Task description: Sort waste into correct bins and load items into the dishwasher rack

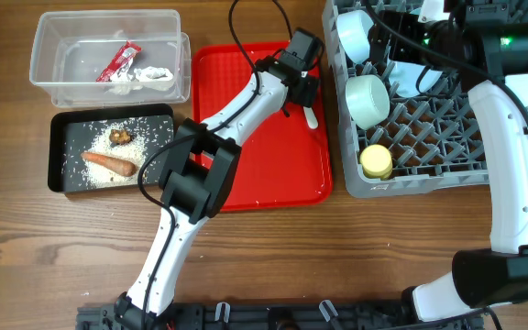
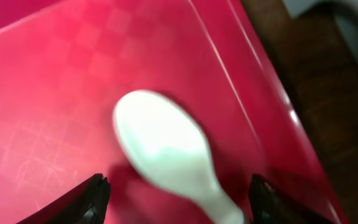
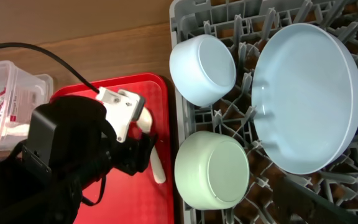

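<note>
The white spoon (image 2: 160, 146) lies on the red tray (image 1: 273, 174) near its right rim. My left gripper (image 2: 179, 199) is open, with a finger on each side of the spoon's neck, and also shows in the overhead view (image 1: 305, 96). The grey dishwasher rack (image 1: 429, 179) holds two pale bowls (image 3: 202, 68) (image 3: 212, 169), the light blue plate (image 3: 306, 99) and the yellow cup (image 1: 377, 161). My right gripper (image 1: 409, 35) hovers open and empty above the rack. The clear tub (image 1: 53, 78) holds the red wrapper (image 1: 117, 62) and the tissue (image 1: 149, 78). The black tray (image 1: 58, 174) holds rice, a brown lump (image 1: 121, 137) and the carrot stick (image 1: 108, 162).
The red tray's raised rim runs just right of the spoon, with a strip of wooden table (image 1: 335, 137) between it and the rack. The left arm stretches diagonally across the red tray.
</note>
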